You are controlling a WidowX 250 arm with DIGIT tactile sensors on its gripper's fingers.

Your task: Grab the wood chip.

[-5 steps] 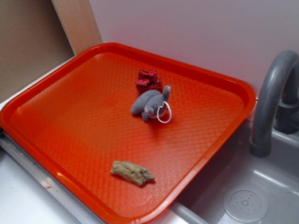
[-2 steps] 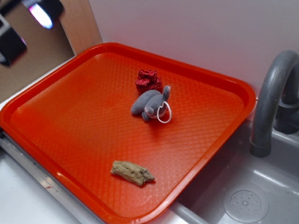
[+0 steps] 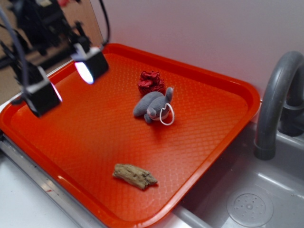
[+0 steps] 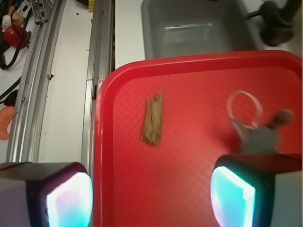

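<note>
The hand (image 3: 66, 80) hung wide open above the tray's (image 3: 228, 85) far-left corner, while the chip (image 3: 135, 176), likely light, stiff and rough, lay near the tray's front edge, best pinched across its narrow middle.

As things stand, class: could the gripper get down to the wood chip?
Probably yes. The gripper hangs open above the tray's far left, and the wood chip lies alone, well apart from the plush mouse.
</note>
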